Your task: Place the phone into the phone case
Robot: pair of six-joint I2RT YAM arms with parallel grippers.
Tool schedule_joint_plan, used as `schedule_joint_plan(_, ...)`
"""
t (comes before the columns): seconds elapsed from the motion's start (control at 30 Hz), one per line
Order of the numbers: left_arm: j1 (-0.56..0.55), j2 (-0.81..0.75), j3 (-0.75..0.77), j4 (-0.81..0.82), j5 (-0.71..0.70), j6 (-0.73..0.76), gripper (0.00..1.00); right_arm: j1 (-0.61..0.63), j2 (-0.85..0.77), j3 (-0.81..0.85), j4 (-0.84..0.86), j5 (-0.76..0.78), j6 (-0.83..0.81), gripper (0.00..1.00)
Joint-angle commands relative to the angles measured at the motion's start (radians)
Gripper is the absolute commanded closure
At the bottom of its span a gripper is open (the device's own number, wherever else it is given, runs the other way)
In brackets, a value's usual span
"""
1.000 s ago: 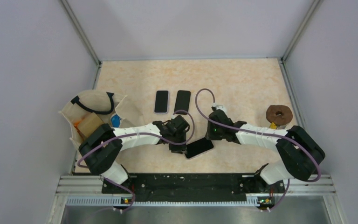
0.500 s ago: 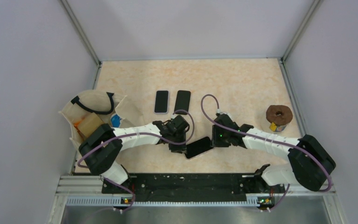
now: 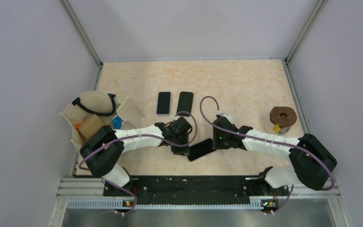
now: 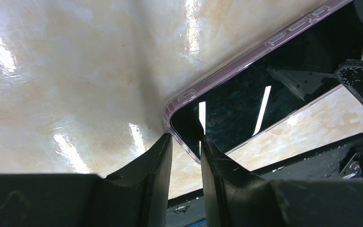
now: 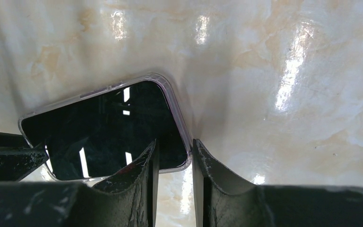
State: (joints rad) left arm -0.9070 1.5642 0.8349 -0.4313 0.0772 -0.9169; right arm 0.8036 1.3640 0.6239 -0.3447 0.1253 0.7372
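Note:
The phone [image 3: 202,149] is a black slab lying inside the clear, purple-tinted phone case [image 4: 246,59], low in the middle of the table. In the left wrist view its dark screen [image 4: 274,94] fills the rim at the corner I can see. My left gripper [image 4: 185,142] is partly open at the case's left corner [image 3: 190,153]. My right gripper [image 5: 175,146] is closed on the opposite corner [image 5: 183,142], with one finger [image 5: 144,163] over the screen [image 5: 99,127] and the other outside the rim. In the top view the two grippers face each other across the phone.
Two more dark phones [image 3: 163,103] [image 3: 185,103] lie side by side behind the arms. A cream bag [image 3: 94,118] holding several items sits at the left wall. A brown ring-shaped object [image 3: 282,116] stands at the right. The black base rail [image 3: 189,184] runs along the near edge.
The right gripper swung right, then came back onto the phone's right corner, and its jaws widened and narrowed again. The left gripper and the phone have hardly moved.

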Motion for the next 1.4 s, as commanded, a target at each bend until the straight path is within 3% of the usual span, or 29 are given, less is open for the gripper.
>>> schedule_joint_plan(0.0, -0.001, -0.01, 0.032, 0.013, -0.022, 0.017, 0.65, 0.032, 0.142, -0.091, -0.032, 0.017, 0.003, 0.75)
schedule_joint_plan(0.13, 0.001, -0.056, 0.085, -0.061, -0.084, 0.081, 0.54, -0.03, 0.033, -0.027, -0.054, -0.031, -0.029, 0.67)
schedule_joint_plan(0.23, 0.003, -0.094, 0.141, -0.095, -0.138, 0.176, 0.4, -0.073, -0.048, 0.054, -0.071, -0.075, -0.042, 0.51)
schedule_joint_plan(0.37, -0.001, -0.073, 0.25, -0.093, -0.068, 0.401, 0.24, -0.143, -0.151, 0.147, -0.098, -0.084, -0.029, 0.31)
schedule_joint_plan(0.47, -0.006, -0.013, 0.31, -0.071, 0.017, 0.551, 0.12, -0.226, -0.24, 0.157, -0.113, -0.07, -0.004, 0.24)
schedule_joint_plan(0.73, -0.036, 0.147, 0.401, -0.065, 0.024, 0.735, 0.01, -0.315, -0.403, 0.165, -0.168, -0.04, 0.016, 0.18)
schedule_joint_plan(1.37, -0.15, 0.205, 0.293, 0.058, 0.031, 0.886, 0.01, -0.339, -0.446, 0.122, -0.187, -0.048, 0.018, 0.12)
